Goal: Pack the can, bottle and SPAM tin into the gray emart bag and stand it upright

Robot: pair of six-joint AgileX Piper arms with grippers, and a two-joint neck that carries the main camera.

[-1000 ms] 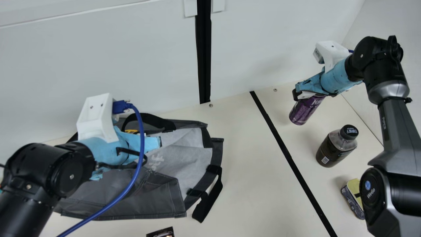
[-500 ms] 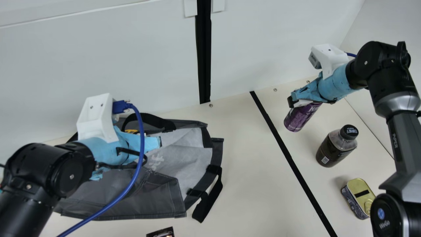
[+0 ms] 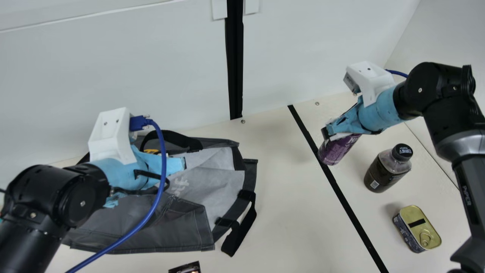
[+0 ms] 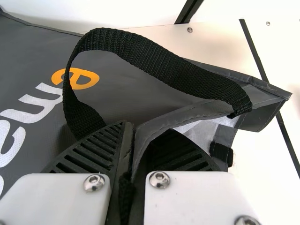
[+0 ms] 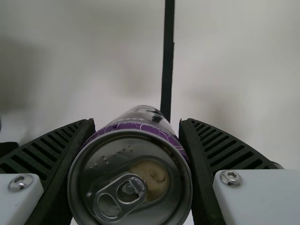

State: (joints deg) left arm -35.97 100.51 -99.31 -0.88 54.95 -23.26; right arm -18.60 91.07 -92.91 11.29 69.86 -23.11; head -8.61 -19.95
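Cream table, with a black line running between the bag and the three groceries. The gray bag lies on its side toward the left of the main view, its pale lining exposed at the mouth; one black handle arches up in the left wrist view, another hangs out onto the table. The left gripper, at the bag's mouth, is closed on the bag, whose gray edge runs between its ribbed fingers. The right gripper grips the purple can near its top, one finger on either side. The bottle, dark with a black cap, stands upright on the table, near the can and outside the bag. The can is tilted, its lower end in front of the black line in the main view and its ring-pull lid facing the right wrist camera. The SPAM tin rests beyond the bottle from the can, gold lid upward, also outside the bag
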